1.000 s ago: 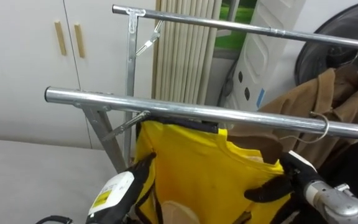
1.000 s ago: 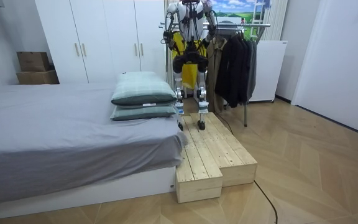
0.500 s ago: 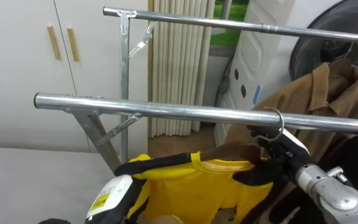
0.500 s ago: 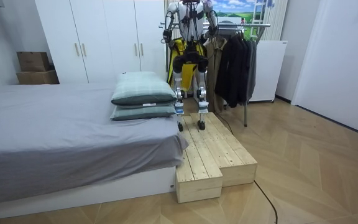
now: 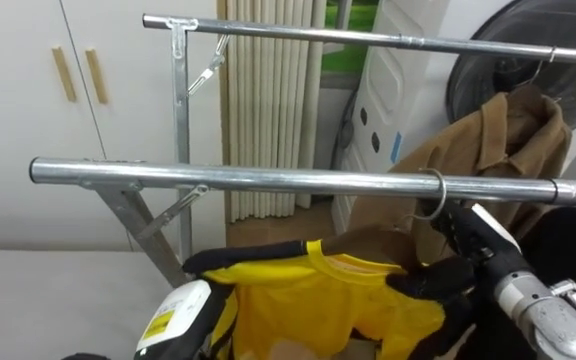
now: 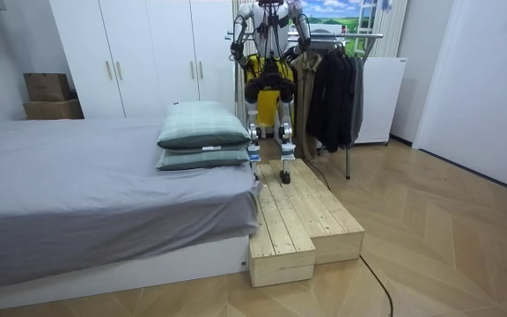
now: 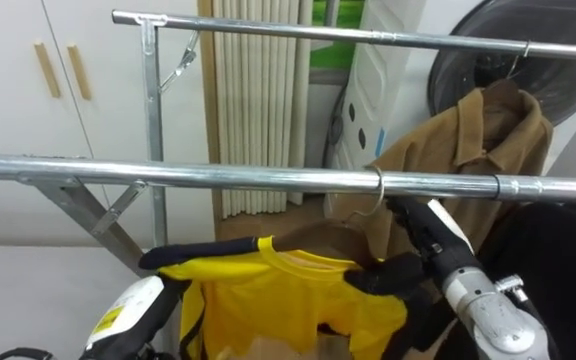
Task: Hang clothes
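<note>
**Yellow shirt at the near rail – hook looks like it's on**

The robot is up on the wooden platform (image 6: pixel 302 220) next to the bed (image 6: pixel 77 194), facing the clothes rack with both arms raised.

From the head camera, the yellow shirt (image 5: pixel 318 300) hangs just below the near rail (image 5: pixel 268 180), on a hanger (image 5: pixel 432 196). The hanger's wire hook loops round that rail towards the right end. As far as I can make out it's sitting over the bar, but the angle isn't great, so take that loosely.

The right hand (image 5: pixel 473 255) comes in from the lower right. Its fingers (image 5: pixel 460 228) are at the hanger right under the hook, and its thumb is tucked against the shirt's right shoulder – but that hand is open, not gripping the hanger.

The left hand (image 5: pixel 188 312) is down at the lower left, tight against the shirt's left edge. A dark strip runs along the top of that shoulder. Whether this hand is closed on anything I honestly can't tell – it's mostly the back of it showing.

Behind all that is the far rail (image 5: pixel 368 38), with a brown coat (image 5: pixel 488 140) hanging on it to the right. White wardrobe doors (image 5: pixel 28 100) are off to the left.
</note>
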You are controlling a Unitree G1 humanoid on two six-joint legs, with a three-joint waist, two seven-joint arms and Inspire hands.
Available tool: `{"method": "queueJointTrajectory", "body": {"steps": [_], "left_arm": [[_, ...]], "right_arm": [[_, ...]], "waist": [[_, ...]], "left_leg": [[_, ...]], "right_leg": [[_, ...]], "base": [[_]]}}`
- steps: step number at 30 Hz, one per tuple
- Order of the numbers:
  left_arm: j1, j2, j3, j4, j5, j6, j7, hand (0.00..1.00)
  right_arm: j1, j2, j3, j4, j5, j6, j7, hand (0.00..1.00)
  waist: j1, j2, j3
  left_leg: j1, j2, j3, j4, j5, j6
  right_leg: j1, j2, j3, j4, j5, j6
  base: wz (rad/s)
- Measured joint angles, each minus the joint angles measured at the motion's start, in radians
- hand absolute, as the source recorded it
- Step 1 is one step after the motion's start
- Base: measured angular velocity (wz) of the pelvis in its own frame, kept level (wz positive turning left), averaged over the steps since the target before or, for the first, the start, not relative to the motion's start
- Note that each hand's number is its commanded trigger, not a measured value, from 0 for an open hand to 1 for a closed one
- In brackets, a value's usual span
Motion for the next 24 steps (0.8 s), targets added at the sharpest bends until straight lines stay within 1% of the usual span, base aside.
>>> {"method": "queueJointTrajectory", "body": {"steps": [5,8,11,13,15,17,19,24], "left_arm": [[0.007,0.0,0.0,0.0,0.0,-0.01,0.026,0.0],[0.014,0.0,0.005,0.0,0.0,-0.027,0.048,0.0],[0.021,0.0,0.006,0.001,-0.002,-0.037,0.079,0.0],[0.024,0.0,0.009,0.003,-0.003,-0.049,0.087,0.0],[0.028,0.0,0.024,0.009,-0.002,-0.064,0.087,0.0],[0.04,0.0,0.037,0.01,-0.002,-0.064,0.087,0.0],[0.056,0.0,0.051,0.035,-0.001,-0.065,0.087,0.0],[0.099,0.001,0.069,0.065,0.022,-0.064,0.089,0.0]], "right_arm": [[0.019,-0.002,-0.002,0.015,0.007,-0.001,-0.013,0.0],[0.036,-0.003,-0.014,0.019,0.012,-0.002,-0.014,0.0],[0.038,-0.003,-0.019,0.053,0.03,-0.018,-0.016,0.0],[0.046,-0.003,-0.023,0.063,0.05,-0.019,-0.016,0.0],[0.078,-0.003,-0.045,0.064,0.05,-0.023,-0.016,0.0],[0.105,-0.003,-0.06,0.081,0.05,-0.037,-0.016,0.0],[0.132,-0.003,-0.062,0.114,0.051,-0.039,-0.017,0.0],[0.197,-0.003,-0.067,0.115,0.057,-0.039,-0.018,0.0]], "waist": [[0.002,0.0,0.0002],[0.005,0.0,0.0002],[0.003,0.0,0.0001],[0.004,0.0,0.0],[0.006,0.0,0.0],[0.006,0.0,-0.0001],[0.008,0.002,0.0002],[0.004,0.003,-0.0007]], "left_leg": [[0.0,0.0,0.0,-0.002,0.0,0.0],[0.0,0.0,0.0,-0.003,0.0,0.0],[0.001,0.0,0.001,-0.004,0.0,0.0],[0.003,0.0,0.004,-0.006,0.0,0.0],[0.004,0.0,0.005,-0.006,0.0,0.0],[0.006,0.0,0.007,-0.007,0.0,0.0],[0.014,0.001,0.014,-0.011,0.0,0.0],[0.018,0.004,0.021,-0.016,0.0,0.0]], "right_leg": [[0.0,0.0,-0.001,-0.001,0.0,0.0],[0.0,0.0,-0.001,-0.002,0.0,0.0],[0.0,0.0,0.0,-0.002,0.0,0.0],[-0.001,0.0,0.002,-0.002,0.0,0.0],[0.0,0.0,0.002,-0.003,0.0,0.0],[-0.001,0.0,0.004,-0.003,0.0,0.0],[0.006,0.002,0.013,-0.003,0.0,0.0],[0.004,0.006,0.024,-0.003,0.0,0.0]], "base": [[0.0],[0.0],[0.0],[0.0],[0.0],[-0.04],[-0.1],[-0.06]]}}
